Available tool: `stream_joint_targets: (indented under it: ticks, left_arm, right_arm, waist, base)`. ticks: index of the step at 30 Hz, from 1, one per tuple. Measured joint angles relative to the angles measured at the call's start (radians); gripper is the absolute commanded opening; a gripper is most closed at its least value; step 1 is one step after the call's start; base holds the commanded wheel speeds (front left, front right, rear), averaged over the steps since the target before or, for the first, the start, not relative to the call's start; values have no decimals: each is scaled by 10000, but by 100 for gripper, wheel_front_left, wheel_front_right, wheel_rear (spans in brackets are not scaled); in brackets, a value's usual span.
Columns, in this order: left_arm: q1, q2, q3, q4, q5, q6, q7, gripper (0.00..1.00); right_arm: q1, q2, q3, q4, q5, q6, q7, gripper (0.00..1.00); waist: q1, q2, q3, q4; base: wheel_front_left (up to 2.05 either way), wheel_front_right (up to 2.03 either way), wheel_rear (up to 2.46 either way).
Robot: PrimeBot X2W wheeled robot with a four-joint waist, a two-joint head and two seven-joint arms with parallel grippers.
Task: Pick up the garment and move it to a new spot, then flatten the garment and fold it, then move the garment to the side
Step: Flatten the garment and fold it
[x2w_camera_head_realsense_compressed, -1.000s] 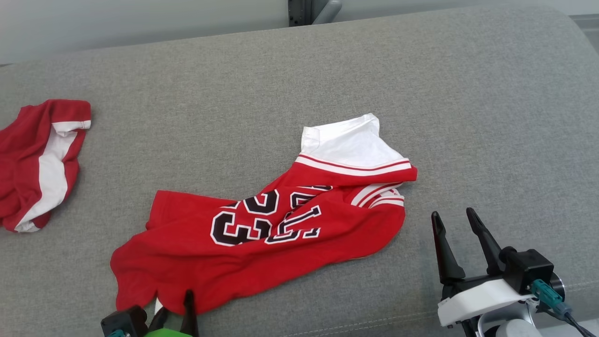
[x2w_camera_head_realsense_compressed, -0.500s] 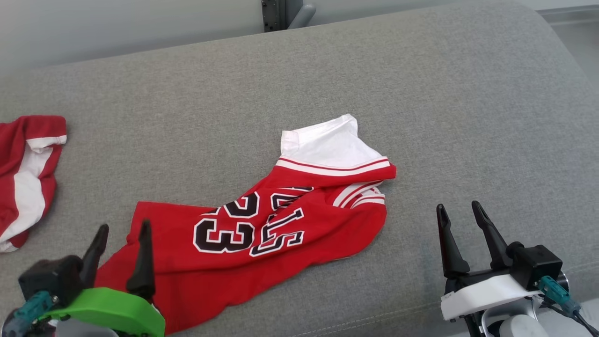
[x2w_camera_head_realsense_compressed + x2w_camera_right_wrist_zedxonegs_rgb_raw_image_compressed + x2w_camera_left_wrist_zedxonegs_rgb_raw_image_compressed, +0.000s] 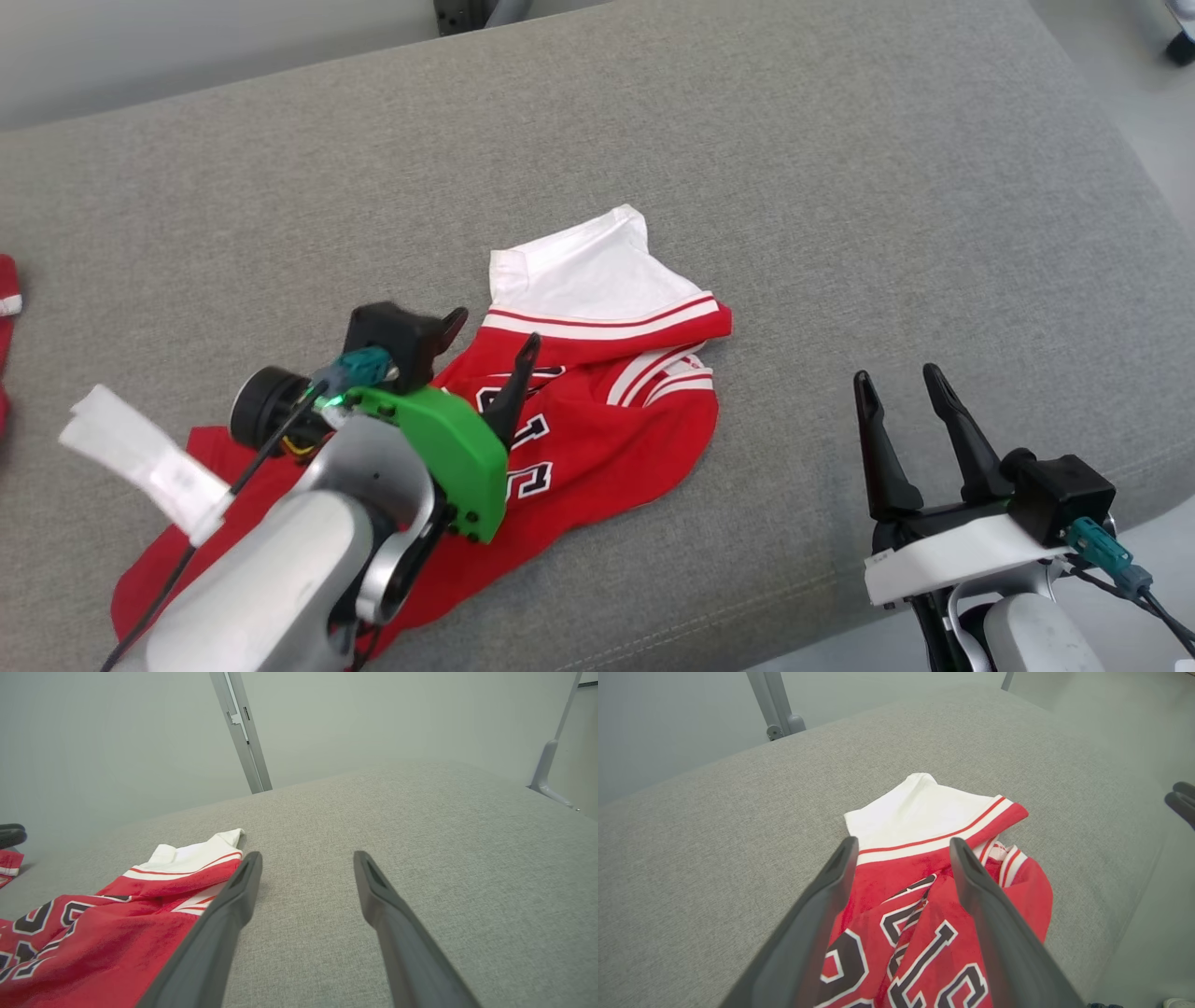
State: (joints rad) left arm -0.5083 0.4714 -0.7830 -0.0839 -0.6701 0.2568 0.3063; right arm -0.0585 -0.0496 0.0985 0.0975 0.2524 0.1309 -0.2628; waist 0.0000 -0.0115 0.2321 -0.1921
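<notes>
Here, red jersey (image 3: 607, 439) crumpled on grey cushion (image 3: 840, 187).

Soft matt red-and-white cloth garment (image 3: 607, 439) on a coarse grey woven cushion (image 3: 840, 187), beside the matt dark plastic right end effector (image 3: 894, 375).

Soft, even light; crisp mid-frame, softer close to the lens.

The grey cushion (image 3: 840, 187) is lit bright and flat from above, with a faint shadow under the rim of the jersey (image 3: 607, 429). In the head view the white tag (image 3: 140, 462) on the left arm looks smeared. In both wrist views the fingers (image 3: 812, 933) blur near the lens, and the wall posts (image 3: 243, 732) lean with wide-angle distortion.
</notes>
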Motion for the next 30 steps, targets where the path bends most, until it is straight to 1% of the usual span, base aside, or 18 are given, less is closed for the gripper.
stream_joint_targets:
  ticks: [2, 5, 6, 9, 11, 12, 13, 18, 23, 24, 25, 30]
  left_arm:
    - [-623, -481, -332, 790, -15, -408, 290, 100]
    - [-1296, -940, -809, 1904, 121, -878, 614, 100]
    - [-1677, -1162, -1147, 2560, 391, -1204, 802, 100]
    - [-2130, -1444, -1666, 3379, 698, -1611, 963, 100]
    - [-2350, -1636, -1883, 3847, 872, -1710, 955, 100]
    - [-2350, -1636, -1883, 3847, 872, -1710, 955, 100]
    - [-2499, -1684, -2023, 4073, 1174, -1781, 913, 100]
    - [-2951, -1979, -2500, 5233, 1682, -1971, 719, 100]
    - [-3049, -2217, -2817, 6105, 1804, -2268, 614, 100]
    - [-3058, -2263, -2834, 6240, 1799, -2307, 570, 93]
    - [-3093, -2295, -2872, 6355, 1822, -2318, 512, 0]
    - [-3335, -2347, -3070, 6874, 1977, -2640, 84, 0]
  right_arm:
    - [-38, -2, 12, 10, 21, 0, 0, 100]
    - [-50, 0, 56, 46, 61, 0, 0, 100]
    - [-51, -4, 69, 59, 102, 0, 0, 100]
    - [-58, -4, 117, 61, 117, 0, 0, 100]
    - [-85, -6, 140, 59, 136, 0, 0, 100]
    - [-85, -6, 140, 59, 136, 0, 0, 100]
    - [-106, -6, 151, 61, 159, 0, 0, 100]
    - [-235, -4, 307, 56, 207, 0, 0, 100]
    - [-255, -4, 351, 65, 263, 0, 0, 100]
    - [-255, -4, 345, 71, 263, 0, 0, 100]
    - [-254, -4, 337, 75, 263, 0, 0, 100]
    - [-257, -4, 307, 90, 263, 0, 0, 100]
  waist:
    - [0, 0, 78, -174]
    - [0, 0, 177, -441]
    - [0, 0, 235, -606]
    - [0, 0, 317, -832]
    - [0, 0, 378, -958]
    - [0, 0, 378, -958]
    - [0, 0, 415, -1009]
    - [0, 0, 602, -1218]
    - [0, 0, 705, -1361]
    - [0, 0, 715, -1373]
    - [0, 0, 717, -1379]
    - [0, 0, 694, -1366]
  base:
    - [0, 0, 0]
    - [0, 0, 0]
    - [0, 0, 0]
    - [0, 0, 0]
    - [0, 0, 0]
    - [0, 0, 0]
    - [0, 0, 0]
    - [0, 0, 0]
    - [0, 0, 0]
    - [0, 0, 0]
    - [0, 0, 0]
    - [0, 0, 0]
